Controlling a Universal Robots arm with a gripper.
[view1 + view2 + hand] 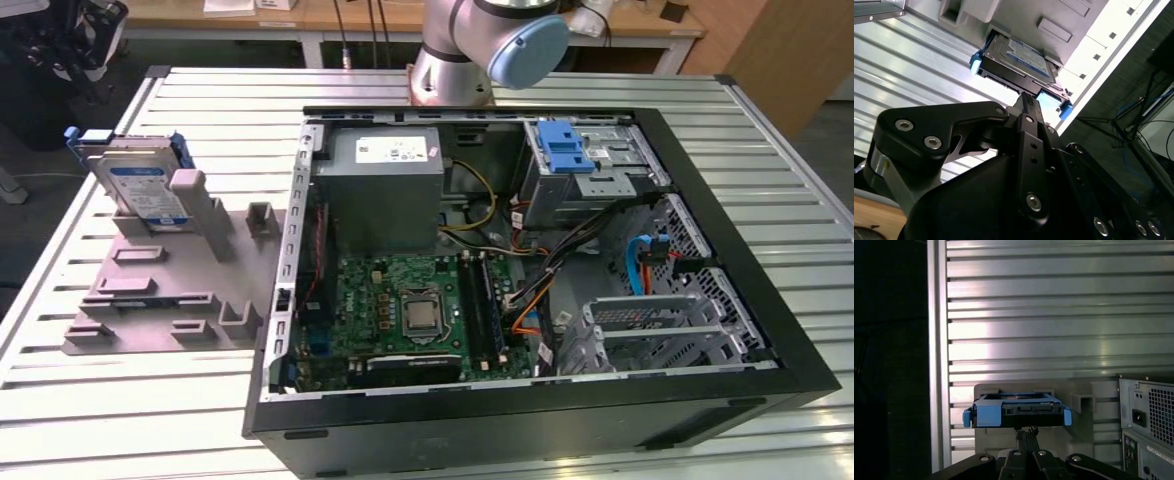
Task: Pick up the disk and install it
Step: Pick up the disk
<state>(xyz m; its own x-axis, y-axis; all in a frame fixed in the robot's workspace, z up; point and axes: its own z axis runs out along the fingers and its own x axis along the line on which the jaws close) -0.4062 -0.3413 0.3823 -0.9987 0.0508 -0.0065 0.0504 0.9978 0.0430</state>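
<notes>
The disk [138,185] is a silver hard drive with a white-and-blue label and blue rails. It stands on edge in a slot of the grey holder [160,290] on the table at the exterior view's left. In both wrist views the disk [1019,60] [1016,412] lies beyond the fingertips, seen from above, with a gap between them. My gripper [1026,432] [1026,100] is shut, its fingers pressed together with nothing between them.
An open black computer case [787,330] lies flat on the slatted metal table [134,420]. Inside it are a grey power supply [380,185], a green motherboard [414,315] and a metal drive cage with a blue tab [567,150]. The arm's base [454,60] stands behind the case.
</notes>
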